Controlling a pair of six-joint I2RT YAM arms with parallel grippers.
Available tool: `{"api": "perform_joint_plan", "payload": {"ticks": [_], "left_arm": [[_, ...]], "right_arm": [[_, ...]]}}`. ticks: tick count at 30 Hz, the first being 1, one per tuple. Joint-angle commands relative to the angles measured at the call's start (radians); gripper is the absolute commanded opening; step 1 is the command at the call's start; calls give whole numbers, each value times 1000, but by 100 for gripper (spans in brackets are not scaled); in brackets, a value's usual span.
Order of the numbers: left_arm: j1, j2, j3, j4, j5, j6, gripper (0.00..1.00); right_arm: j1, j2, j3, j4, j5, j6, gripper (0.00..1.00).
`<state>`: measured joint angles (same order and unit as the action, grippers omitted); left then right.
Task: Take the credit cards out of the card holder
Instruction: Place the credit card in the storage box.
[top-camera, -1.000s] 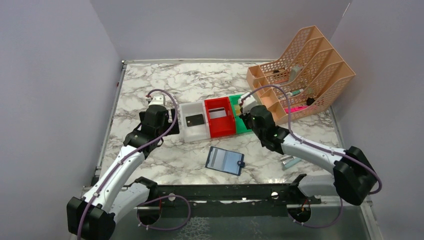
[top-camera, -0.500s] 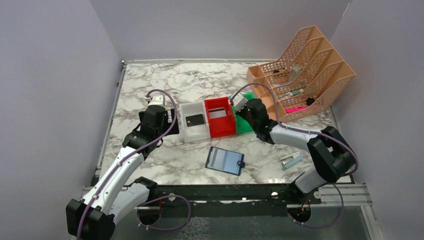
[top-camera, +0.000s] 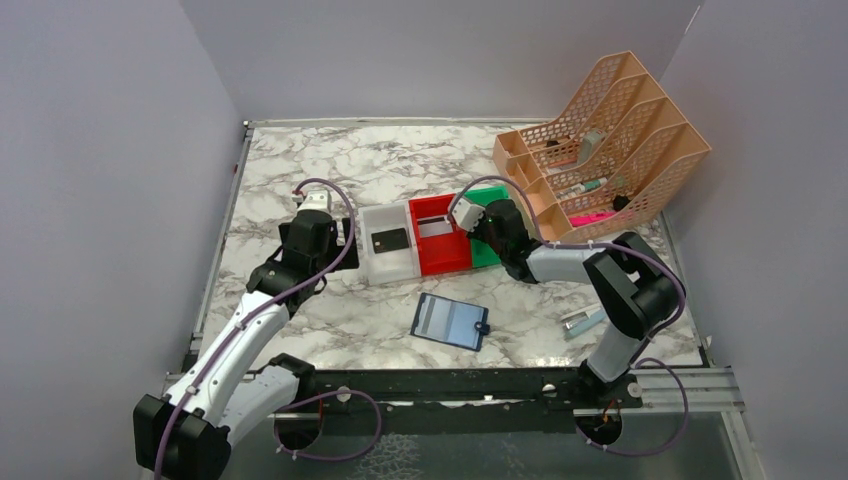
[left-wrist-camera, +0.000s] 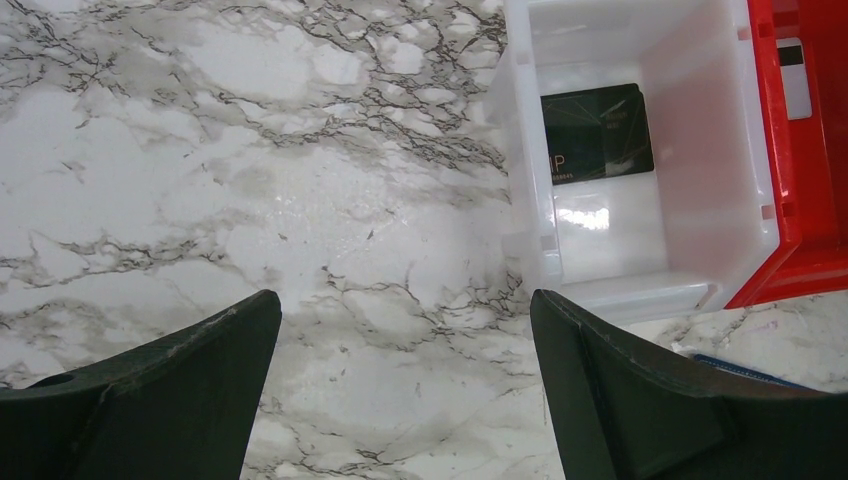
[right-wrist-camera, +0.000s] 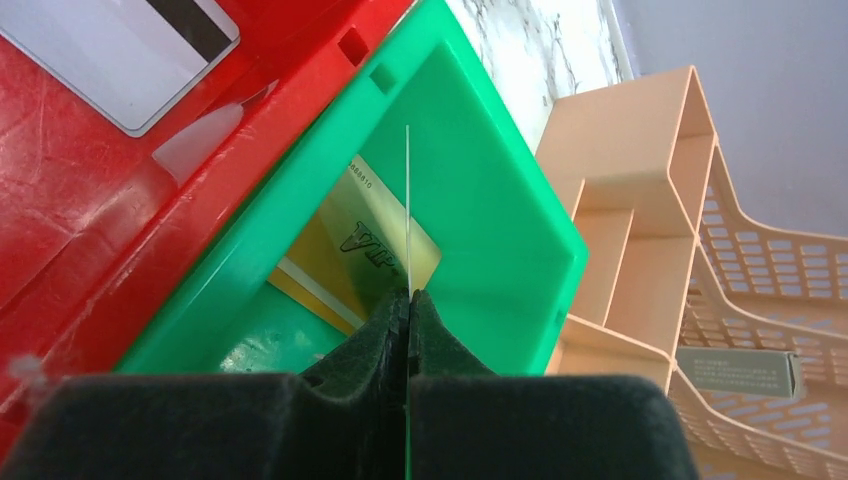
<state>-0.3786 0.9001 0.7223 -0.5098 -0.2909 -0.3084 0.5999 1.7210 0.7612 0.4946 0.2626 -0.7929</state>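
The navy card holder (top-camera: 449, 321) lies open on the marble table, apart from both grippers. A black card (left-wrist-camera: 597, 133) lies in the white bin (top-camera: 388, 268). A whitish card with a dark stripe (right-wrist-camera: 130, 50) lies in the red bin (top-camera: 443, 262). A gold card (right-wrist-camera: 370, 240) lies in the green bin (right-wrist-camera: 500, 230). My right gripper (right-wrist-camera: 408, 292) is shut on a thin card (right-wrist-camera: 408, 200) seen edge-on, held upright over the green bin; its colour cannot be told. My left gripper (left-wrist-camera: 405, 330) is open and empty above bare table, left of the white bin.
A peach mesh desk organiser (top-camera: 610, 140) stands at the back right, close behind the green bin. A small silver-blue stapler-like object (top-camera: 582, 321) lies on the table at the front right. The table's walls close in the left, back and right sides.
My right arm's elbow has swung in towards the table's middle, and its gripper has come down over the green bin. The left arm and the card holder have not moved.
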Motion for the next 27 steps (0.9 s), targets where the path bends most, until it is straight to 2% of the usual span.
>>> {"api": "perform_joint_plan", "payload": {"ticks": [1,8,15,18,27], "left_arm": [[6,7,-7,25,27,12,99],[6,15,-6,25,33,12,99],[7,26,-5,25,45,15,99],[7,31,-4,25,48,15,99],[9,39,-4,25,52,15,99]], "right_arm": [[-5,13,31,33,-57,-51,7],[-7,7,11,-17,-124,-70,13],[-18,2,-4,-22,-120,-57,17],[-28,6,-7,-15,-106,-58,27],[-43,16,7,-50,-97,-60,28]]}}
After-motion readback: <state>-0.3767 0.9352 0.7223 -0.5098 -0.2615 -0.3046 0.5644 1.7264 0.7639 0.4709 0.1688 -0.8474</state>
